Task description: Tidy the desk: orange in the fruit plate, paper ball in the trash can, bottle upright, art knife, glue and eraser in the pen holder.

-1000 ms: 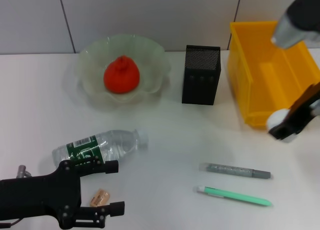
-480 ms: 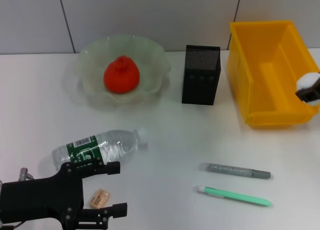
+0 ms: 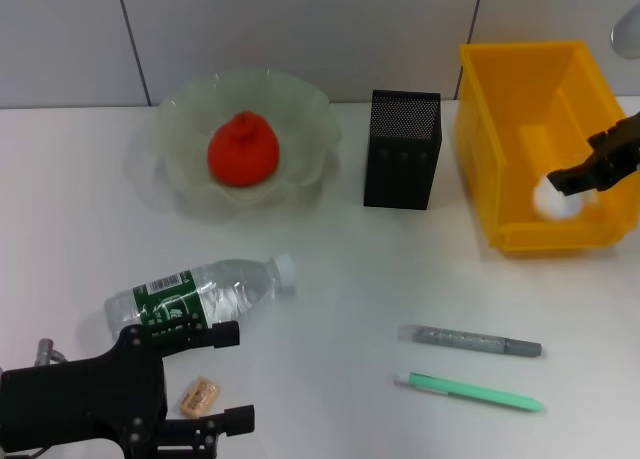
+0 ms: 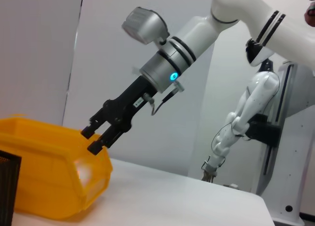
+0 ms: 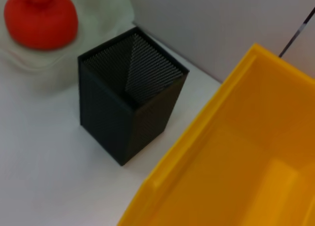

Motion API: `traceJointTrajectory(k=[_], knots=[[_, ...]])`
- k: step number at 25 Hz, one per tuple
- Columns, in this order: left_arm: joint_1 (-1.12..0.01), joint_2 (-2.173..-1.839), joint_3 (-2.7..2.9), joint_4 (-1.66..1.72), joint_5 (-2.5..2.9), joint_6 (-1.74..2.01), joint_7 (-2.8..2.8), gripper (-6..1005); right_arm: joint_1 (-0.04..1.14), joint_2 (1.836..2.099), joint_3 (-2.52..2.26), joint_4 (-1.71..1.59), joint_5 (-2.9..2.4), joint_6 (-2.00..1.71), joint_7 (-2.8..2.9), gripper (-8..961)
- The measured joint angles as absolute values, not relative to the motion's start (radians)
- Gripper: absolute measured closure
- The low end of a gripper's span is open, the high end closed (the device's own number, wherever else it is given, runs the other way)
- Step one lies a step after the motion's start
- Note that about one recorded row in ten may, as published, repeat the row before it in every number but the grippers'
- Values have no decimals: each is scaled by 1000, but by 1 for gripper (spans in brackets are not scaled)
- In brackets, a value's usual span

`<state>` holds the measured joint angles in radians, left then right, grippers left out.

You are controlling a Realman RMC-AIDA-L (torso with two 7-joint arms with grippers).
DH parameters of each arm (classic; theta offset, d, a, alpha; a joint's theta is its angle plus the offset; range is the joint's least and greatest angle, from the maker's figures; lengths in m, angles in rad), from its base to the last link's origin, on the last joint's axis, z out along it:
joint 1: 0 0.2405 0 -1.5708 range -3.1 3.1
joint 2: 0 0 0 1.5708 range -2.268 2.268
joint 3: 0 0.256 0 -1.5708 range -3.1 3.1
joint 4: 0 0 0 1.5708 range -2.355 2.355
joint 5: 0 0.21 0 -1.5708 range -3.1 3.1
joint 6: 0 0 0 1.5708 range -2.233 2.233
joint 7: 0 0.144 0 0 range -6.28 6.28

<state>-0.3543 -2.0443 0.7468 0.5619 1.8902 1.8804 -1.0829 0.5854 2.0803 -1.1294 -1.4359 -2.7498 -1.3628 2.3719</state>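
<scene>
The white paper ball lies inside the yellow trash bin. My right gripper hangs just above it, open and empty; it also shows in the left wrist view. The orange sits in the green glass plate. The black mesh pen holder stands between plate and bin. The clear bottle lies on its side. My left gripper is open at the front left, with the small tan eraser on the table between its fingers. A grey glue stick and a green art knife lie at the front right.
The right wrist view shows the pen holder, the bin's rim beside it, and the orange. The left wrist view shows the bin. A white wall runs behind the white table.
My right gripper carried the paper ball from the table's right edge over the bin; the ball is now out of its fingers and in the bin. The left arm barely shifted.
</scene>
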Motion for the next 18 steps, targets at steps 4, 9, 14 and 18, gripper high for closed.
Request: traceJointTrajectory(k=[4,9,14,18], knots=[[-351,-2045,744,560,1890,1877,-1077,139,583,2080,-1126,-1434,-2749,-1351,2370,328],[-349,-2044,734,568,1890,1871,-1076,139,566,2079,-1115,-1480,-2729,-1392,2369,149],[-356,-2037,691,577,1887,1873,-1082,140,509,2080,-1041,-1608,-2585,-1547,2323,133],[-371,-2031,679,637,1889,1873,-1125,140,426,2081,-951,-1626,-2344,-1663,2187,133]])
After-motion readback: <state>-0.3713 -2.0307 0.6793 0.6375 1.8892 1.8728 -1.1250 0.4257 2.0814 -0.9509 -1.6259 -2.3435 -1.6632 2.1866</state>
